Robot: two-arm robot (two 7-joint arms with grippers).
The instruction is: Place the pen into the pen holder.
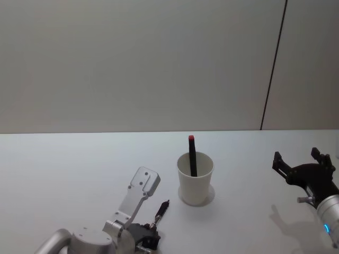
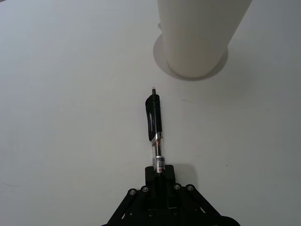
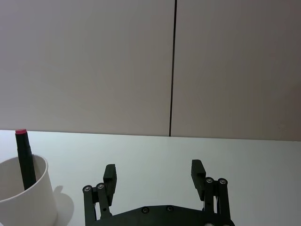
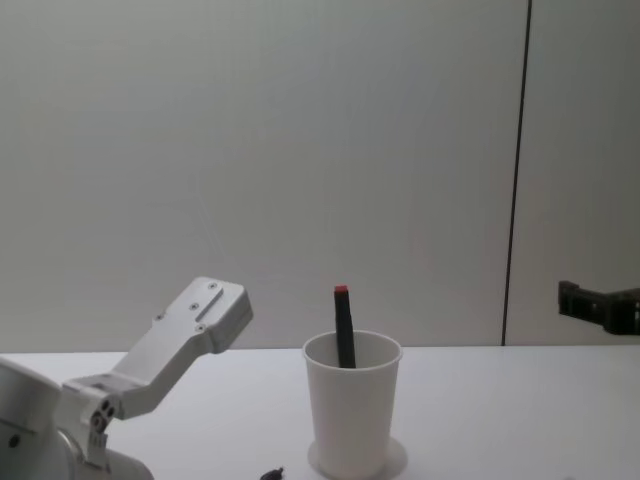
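Left to right across the white desk (image 1: pixel 63 169). The left pincer (image 1: pixel 152 227) sits at the near edge, low over the surface, with its jaws closed on one end of the black click pen with a clear barrel section (image 2: pixel 156 134). The wrist view shows this left pincer (image 2: pixel 159 170) clamping the clear end, while the pen's black clipped end points straight ahead toward the plain white tapered paper cup (image 2: pixel 200 33) and stops short of its base. Whether the pen touches the desk cannot be told. From the head view, the pen (image 1: pixel 161 211) slants up and to the right, just beside the cup's left foot. The cup (image 1: pixel 195 177) stands upright near the middle of the desk and contains a black stick with a red top (image 1: pixel 192 156), which leans against the inner wall and projects above the rolled rim; the chest view shows the same cup (image 4: pixel 352 410) and stick (image 4: pixel 344 335) side-on. The right pincer (image 1: pixel 301 159) hovers above the desk, well apart from the cup on its left. Its two fingers (image 3: pixel 109 176) are spread wide with nothing between them.
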